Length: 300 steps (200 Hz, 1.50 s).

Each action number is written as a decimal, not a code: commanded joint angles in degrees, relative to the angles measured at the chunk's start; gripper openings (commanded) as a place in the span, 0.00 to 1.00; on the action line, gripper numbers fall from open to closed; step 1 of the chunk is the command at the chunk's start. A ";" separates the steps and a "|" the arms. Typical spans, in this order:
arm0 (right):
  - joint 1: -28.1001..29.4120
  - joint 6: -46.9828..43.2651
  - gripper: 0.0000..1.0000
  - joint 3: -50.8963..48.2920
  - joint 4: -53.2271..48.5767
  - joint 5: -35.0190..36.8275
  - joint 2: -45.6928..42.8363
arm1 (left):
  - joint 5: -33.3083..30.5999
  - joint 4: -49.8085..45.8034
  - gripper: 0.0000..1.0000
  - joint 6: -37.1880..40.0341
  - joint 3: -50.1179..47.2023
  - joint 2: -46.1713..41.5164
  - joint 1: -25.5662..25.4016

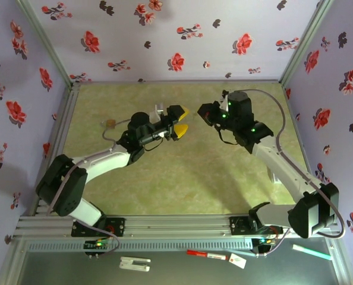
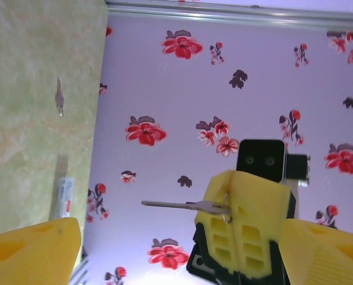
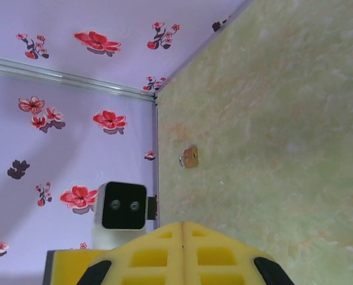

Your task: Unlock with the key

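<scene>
Silver metal key [image 2: 176, 205] clamped in closed yellow-fingered right gripper [image 2: 239, 228], shaft sticking out sideways. Left gripper [image 1: 181, 122] spread wide, empty. Small brass padlock [image 1: 110, 123] on green mottled table [image 1: 224, 178], well left, nearer left arm; keyhole side likely unreadable

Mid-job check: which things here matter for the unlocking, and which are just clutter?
For the job:
- key, pinched in the right gripper
- padlock, lying on the table, far left part
- left gripper, open

Lying about, all on the near ledge in front of the arm bases:
- red marker
- white tag
- white clip-like piece
- pale green pen
</scene>
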 commanded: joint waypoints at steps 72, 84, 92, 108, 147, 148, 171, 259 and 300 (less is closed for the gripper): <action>4.77 -0.86 0.00 -5.07 12.95 -2.78 1.94 | -4.16 10.88 0.85 -18.53 -2.03 3.76 -0.95; 5.31 -0.93 0.00 -5.29 13.82 -2.94 2.24 | -4.16 11.60 0.85 -19.20 -1.77 4.21 -0.95; 5.66 -1.19 0.00 -5.45 13.87 -3.17 2.39 | -4.32 12.25 0.84 -19.85 -1.82 4.38 -0.92; 6.11 -1.42 0.00 -6.27 14.30 -2.95 2.35 | -4.88 13.94 0.82 -20.65 -2.21 4.45 -0.39; 6.41 -1.54 0.00 -8.09 14.80 -3.29 1.71 | -4.47 13.00 0.77 -20.13 -2.80 3.51 0.38; 6.41 -1.55 0.00 -8.14 14.80 -3.30 1.70 | -4.44 13.00 0.77 -20.13 -2.81 3.51 0.37; 6.59 -2.13 0.00 -8.53 14.61 -3.52 1.10 | -4.35 12.86 0.71 -19.95 -3.52 3.38 0.86; 7.12 -3.12 0.00 -11.41 16.27 -5.76 -0.72 | -3.50 8.95 0.51 -17.18 -3.84 1.57 2.56; 7.21 -4.05 0.00 -11.20 15.74 -5.71 -0.80 | -3.01 8.19 0.43 -16.44 -3.57 1.76 2.65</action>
